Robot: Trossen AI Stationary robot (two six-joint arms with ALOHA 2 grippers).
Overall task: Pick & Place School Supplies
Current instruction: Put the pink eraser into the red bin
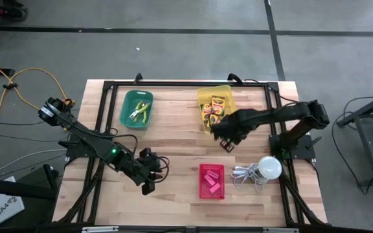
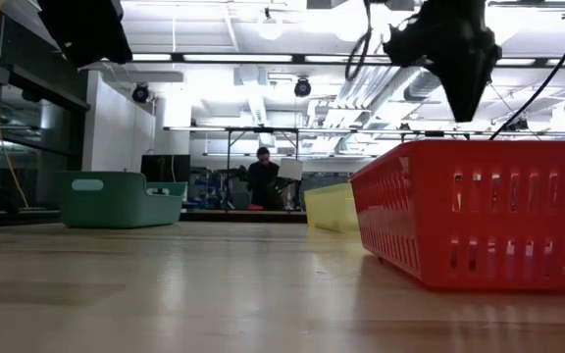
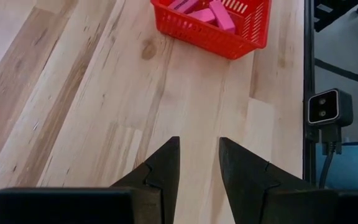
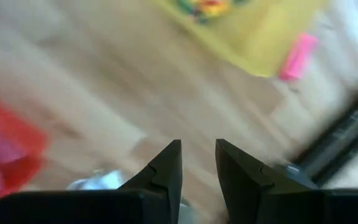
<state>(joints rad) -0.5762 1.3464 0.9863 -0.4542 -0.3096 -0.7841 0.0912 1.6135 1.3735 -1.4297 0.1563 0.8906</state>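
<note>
Crayon boxes [image 1: 215, 105] lie in the yellow bin [image 1: 227, 91] at upper centre of the high view; pink erasers [image 1: 213, 183] fill the red basket [image 1: 202, 169] at lower centre, and one loose eraser [image 4: 298, 56] lies beside the yellow bin. The right gripper [image 1: 225, 140] hovers between bin and basket, fingers slightly apart, empty. The left gripper [image 1: 150, 182] waits lower left, fingers apart.

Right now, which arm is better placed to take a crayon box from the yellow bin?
The right. Its open fingers hang just beside the yellow bin with the crayon boxes. The left arm's fingers, also open, are over bare table farther off, facing the red basket.
</note>
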